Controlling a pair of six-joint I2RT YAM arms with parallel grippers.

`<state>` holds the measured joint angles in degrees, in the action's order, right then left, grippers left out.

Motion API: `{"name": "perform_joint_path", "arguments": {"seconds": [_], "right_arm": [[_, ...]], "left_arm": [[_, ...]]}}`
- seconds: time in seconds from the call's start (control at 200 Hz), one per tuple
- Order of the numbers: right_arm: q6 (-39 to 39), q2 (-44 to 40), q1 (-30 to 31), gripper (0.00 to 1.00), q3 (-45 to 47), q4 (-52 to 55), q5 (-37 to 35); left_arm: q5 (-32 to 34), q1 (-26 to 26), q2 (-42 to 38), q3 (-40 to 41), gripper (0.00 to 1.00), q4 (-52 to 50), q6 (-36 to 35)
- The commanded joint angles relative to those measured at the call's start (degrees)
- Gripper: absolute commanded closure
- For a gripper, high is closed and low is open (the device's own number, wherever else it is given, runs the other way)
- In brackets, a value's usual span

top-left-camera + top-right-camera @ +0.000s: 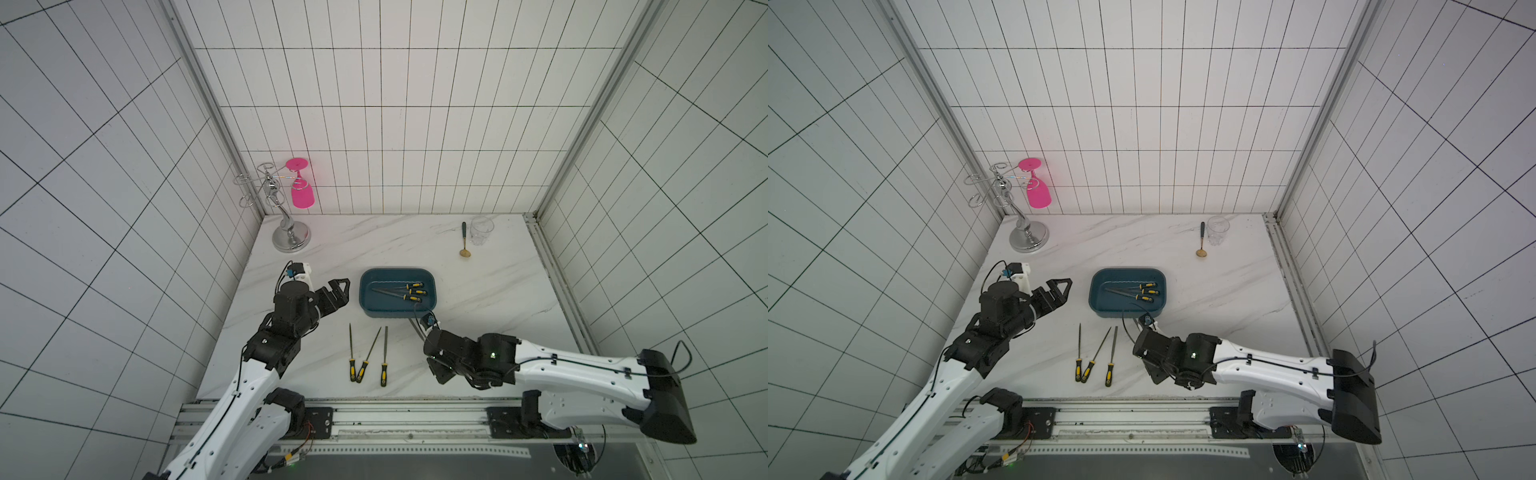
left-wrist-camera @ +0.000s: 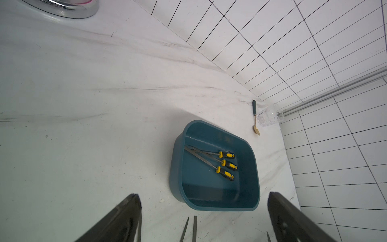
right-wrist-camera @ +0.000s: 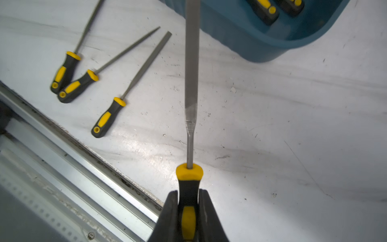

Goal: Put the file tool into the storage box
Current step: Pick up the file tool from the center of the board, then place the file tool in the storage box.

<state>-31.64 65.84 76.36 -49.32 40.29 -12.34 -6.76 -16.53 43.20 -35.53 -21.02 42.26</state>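
Jaws of the right gripper point(image 3: 188, 196) are clamped on the handle of one file tool point(image 3: 191, 83), seen mid-frame, with its blade aimed at the single storage box point(image 3: 261, 48) in the upper right. Left gripper point(image 1: 337, 291) jaws are spread and empty. Three stowed files point(image 1: 417, 292) are counted inside the box. Three loose files point(image 1: 363, 371) are left on the table point(image 1: 478, 299), so the task is judged roughly half done.

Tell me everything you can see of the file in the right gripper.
The file has a flat grey metal blade narrowing to a thin round shank, set in a black handle with yellow collar and inlay. The right gripper is shut on the handle, a finger on each side. The blade points toward the storage box. It is held up off the table.
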Motion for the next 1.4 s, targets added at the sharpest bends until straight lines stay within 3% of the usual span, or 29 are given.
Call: {"name": "perform_joint_path", "arguments": {"seconds": [0.0, 0.105, 0.391, 0.686, 0.967, 1.182, 1.337, 1.397], "right_arm": [[7.0, -3.2, -4.1, 0.91, -4.3, 1.1, 2.0], [13.6, -4.3, -7.7, 0.94, -5.3, -1.8, 8.3], [31.1, 2.5, -16.2, 0.99, -10.6, -4.3, 12.1], [44.6, 14.0, -22.4, 1.00, -16.0, -11.6, 11.5], [52.5, 24.5, -26.3, 1.00, -21.7, -11.3, 15.9], [54.8, 31.0, -27.4, 1.00, -25.2, -10.9, 15.1], [55.0, 35.8, -28.0, 0.96, -27.9, -9.7, 14.7], [54.9, 37.1, -27.9, 0.90, -28.5, -9.7, 14.2]], "left_arm": [[-2.2, 0.9, 0.7, -1.6, 0.02, 3.0, 1.9], [-2.9, 1.5, 3.6, -3.5, 0.02, 4.1, 1.2], [-3.2, 3.8, 6.6, -6.0, 0.02, 4.1, -0.6], [-3.8, 4.3, 7.4, -4.4, 0.02, 4.2, -1.0], [-4.8, 5.5, 8.4, -2.5, 0.02, 4.5, -2.0], [-5.4, 5.8, 10.8, -1.9, 0.01, 5.6, -2.1], [-5.5, 5.9, 11.4, -1.5, 0.02, 5.9, -2.5], [-5.3, 6.0, 11.5, -1.2, 0.02, 6.1, -2.6]]}}
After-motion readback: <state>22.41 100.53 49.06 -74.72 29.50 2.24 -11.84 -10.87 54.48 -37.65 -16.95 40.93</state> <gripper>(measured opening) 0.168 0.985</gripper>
